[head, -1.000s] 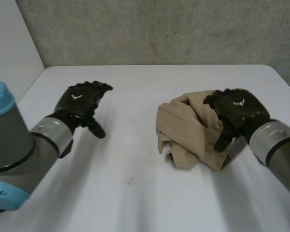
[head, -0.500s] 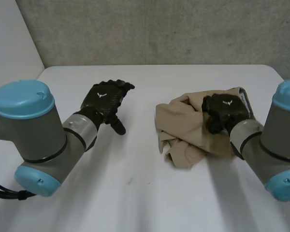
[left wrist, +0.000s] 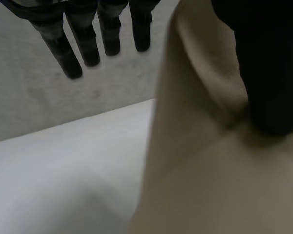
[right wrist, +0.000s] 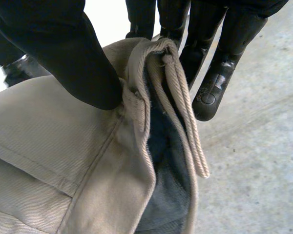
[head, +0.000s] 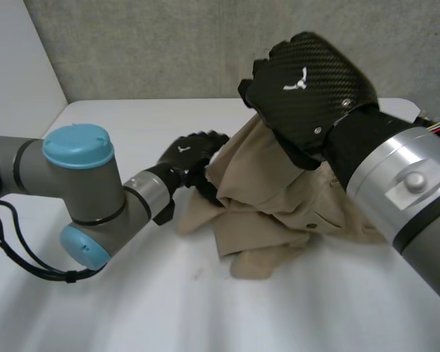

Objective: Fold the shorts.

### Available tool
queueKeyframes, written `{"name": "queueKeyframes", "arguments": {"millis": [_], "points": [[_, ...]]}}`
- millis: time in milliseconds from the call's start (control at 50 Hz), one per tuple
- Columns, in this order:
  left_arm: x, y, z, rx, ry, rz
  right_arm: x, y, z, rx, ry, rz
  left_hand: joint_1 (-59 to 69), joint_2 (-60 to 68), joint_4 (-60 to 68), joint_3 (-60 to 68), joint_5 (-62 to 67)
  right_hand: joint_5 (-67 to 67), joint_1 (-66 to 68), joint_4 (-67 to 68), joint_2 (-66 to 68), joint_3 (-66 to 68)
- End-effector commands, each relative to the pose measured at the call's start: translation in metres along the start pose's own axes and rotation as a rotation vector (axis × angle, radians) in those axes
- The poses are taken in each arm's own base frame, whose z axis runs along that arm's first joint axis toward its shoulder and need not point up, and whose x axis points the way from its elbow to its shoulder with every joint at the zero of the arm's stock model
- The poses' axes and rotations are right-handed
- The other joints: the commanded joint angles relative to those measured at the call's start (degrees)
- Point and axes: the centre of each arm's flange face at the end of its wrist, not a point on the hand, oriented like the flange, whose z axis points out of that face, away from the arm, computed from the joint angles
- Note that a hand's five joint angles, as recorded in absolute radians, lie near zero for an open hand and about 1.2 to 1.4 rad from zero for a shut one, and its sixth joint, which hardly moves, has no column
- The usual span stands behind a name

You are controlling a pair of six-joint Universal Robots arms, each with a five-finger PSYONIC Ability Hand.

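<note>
The beige shorts (head: 268, 202) hang bunched from my right hand (head: 308, 88), which is raised above the table, and their lower folds trail on the table top. In the right wrist view the thumb (right wrist: 63, 53) pinches the waistband (right wrist: 136, 92) against the fingers (right wrist: 212, 73), and a stitched fabric edge dangles there. My left hand (head: 192, 150) is at the left edge of the hanging cloth. Its fingers (left wrist: 83, 46) are straight and spread beside the cloth (left wrist: 200, 161), and a black thumb (left wrist: 268, 78) rests against the fabric.
The white table (head: 132, 293) stretches out in front of and to the left of the shorts. A grey wall (head: 169, 44) rises behind the table's far edge. My left arm (head: 81, 183) lies across the left half of the table.
My right hand has closed on the shorts and lifted them up off the table, pulling them left. My left hand has moved right until it reached the cloth's edge.
</note>
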Motion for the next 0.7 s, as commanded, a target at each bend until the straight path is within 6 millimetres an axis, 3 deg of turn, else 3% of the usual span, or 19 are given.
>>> {"name": "queueKeyframes", "arguments": {"millis": [20, 40, 100, 120, 160, 300, 360, 440, 580, 700], "points": [[0.005, -0.005, 0.0, 0.01, -0.005, -0.031, 0.009, -0.002, -0.003, -0.006, 0.044, 0.002, 65.5, 66.1, 66.1, 65.9, 65.4, 14.2, 26.0, 11.9, 12.9, 13.6], [0.002, -0.006, 0.0, 0.013, -0.032, -0.027, 0.01, 0.001, -0.001, -0.024, 0.058, 0.002, 65.5, 66.1, 66.1, 65.9, 65.4, 14.2, 26.0, 11.9, 12.9, 13.6], [-0.013, -0.038, -0.016, 0.061, -0.171, 0.01, 0.021, 0.009, 0.004, -0.06, 0.112, 0.001, 65.5, 66.1, 66.1, 65.9, 65.4, 14.2, 26.0, 11.9, 12.9, 13.6], [-0.021, -0.061, -0.03, 0.089, -0.23, 0.041, 0.032, 0.018, 0.007, -0.099, 0.157, -0.001, 65.5, 66.1, 66.1, 65.9, 65.4, 14.2, 26.0, 11.9, 12.9, 13.6], [-0.023, -0.077, -0.045, 0.095, -0.255, 0.079, 0.044, 0.026, 0.009, -0.129, 0.201, -0.005, 65.5, 66.1, 66.1, 65.9, 65.4, 14.2, 26.0, 11.9, 12.9, 13.6], [0.015, -0.154, -0.115, 0.237, -0.204, 0.289, 0.059, 0.039, 0.01, -0.167, 0.249, 0.007, 65.5, 66.1, 66.1, 65.9, 65.4, 14.2, 26.0, 11.9, 12.9, 13.6], [0.036, -0.192, -0.154, 0.345, -0.198, 0.361, 0.066, 0.026, 0.003, -0.126, 0.28, 0.032, 65.5, 66.1, 66.1, 65.9, 65.4, 14.2, 26.0, 11.9, 12.9, 13.6], [0.052, -0.223, -0.188, 0.434, -0.202, 0.395, 0.081, 0.003, -0.014, -0.047, 0.336, 0.051, 65.5, 66.1, 66.1, 65.9, 65.4, 14.2, 26.0, 11.9, 12.9, 13.6], [0.07, -0.239, -0.227, 0.437, -0.205, 0.395, 0.099, -0.031, -0.041, 0.046, 0.397, 0.033, 65.5, 66.1, 66.1, 65.9, 65.4, 14.2, 26.0, 11.9, 12.9, 13.6], [0.073, -0.237, -0.235, 0.429, -0.204, 0.392, 0.097, -0.036, -0.052, 0.025, 0.375, 0.039, 65.5, 66.1, 66.1, 65.9, 65.4, 14.2, 26.0, 11.9, 12.9, 13.6]]}}
